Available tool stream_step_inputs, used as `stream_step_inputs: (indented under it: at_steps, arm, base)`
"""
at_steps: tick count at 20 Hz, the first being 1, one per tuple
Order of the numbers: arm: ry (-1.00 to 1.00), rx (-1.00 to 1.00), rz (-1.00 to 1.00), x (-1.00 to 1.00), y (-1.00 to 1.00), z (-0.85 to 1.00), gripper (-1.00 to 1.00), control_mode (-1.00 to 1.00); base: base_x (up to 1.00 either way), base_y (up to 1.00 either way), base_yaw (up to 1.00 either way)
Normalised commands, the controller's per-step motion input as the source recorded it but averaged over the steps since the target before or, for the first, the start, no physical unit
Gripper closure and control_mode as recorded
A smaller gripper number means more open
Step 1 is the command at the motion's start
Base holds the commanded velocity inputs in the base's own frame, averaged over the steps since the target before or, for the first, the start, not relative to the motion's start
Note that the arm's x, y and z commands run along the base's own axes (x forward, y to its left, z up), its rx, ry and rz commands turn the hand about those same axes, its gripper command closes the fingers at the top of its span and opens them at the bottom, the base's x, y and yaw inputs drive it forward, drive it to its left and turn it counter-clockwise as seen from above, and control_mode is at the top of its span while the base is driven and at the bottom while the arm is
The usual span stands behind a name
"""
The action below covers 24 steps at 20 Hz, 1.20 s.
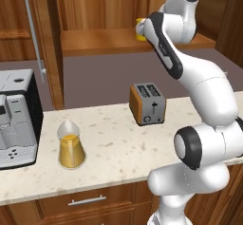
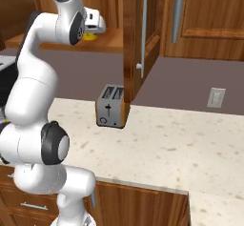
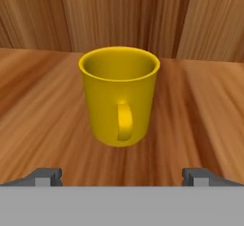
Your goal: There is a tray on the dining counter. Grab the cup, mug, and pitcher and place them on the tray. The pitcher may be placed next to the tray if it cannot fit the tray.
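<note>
— Up on the wooden shelf (image 1: pixel 95 39) stands the mug (image 3: pixel 119 96), upright, its handle turned straight toward the hand camera. It sits on bare wood with a wooden wall close behind it.

— And the jaws?

— Wide apart, holding nothing. The two fingertips (image 3: pixel 45 176) show at the bottom corners of the hand view, with the mug centred ahead of them and not touched. From the left base camera the arm (image 1: pixel 199 86) reaches up and back to that shelf, and a bit of yellow mug (image 1: pixel 140 29) peeks out beside the hand.

— What about the pitcher?

— The pitcher (image 1: pixel 71 145) stands upright on the worktop (image 1: pixel 118 148) below, orange liquid in its wide base. It is just beside the coffee machine (image 1: pixel 16 119) and well apart from the toaster (image 1: pixel 147 104), which sits farther back near the wall.

— Does the right base camera add anything?

— The toaster (image 2: pixel 111 107) again, next to a tall wooden cabinet (image 2: pixel 136 39), and a wall socket (image 2: pixel 216 97) farther along.
</note>
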Motion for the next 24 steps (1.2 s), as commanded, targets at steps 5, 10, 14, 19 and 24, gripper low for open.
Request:
stream_step_inputs:
  at_steps: [5, 10, 14, 19, 24]
  arm:
    - [0.0, 0.0, 0.0, 0.34, 0.0, 0.0, -1.0, -1.0]
    - [0.0, 0.0, 0.0, 0.32, 0.0, 0.0, -1.0, -1.0]
    - [0.01, 0.0, 0.0, 0.27, 0.0, 0.0, -1.0, -1.0]
    - [0.02, 0.0, 0.0, 0.16, 0.06, 0.0, -1.0, -1.0]
    - [0.0, 0.0, 0.0, 0.0, 0.0, 0.0, -1.0, -1.0]
  base:
    - [0.0, 0.0, 0.0]
    - [0.0, 0.0, 0.0]
    - [0.0, 0.0, 0.0]
    - [0.0, 0.0, 0.0]
    - [0.0, 0.0, 0.0]
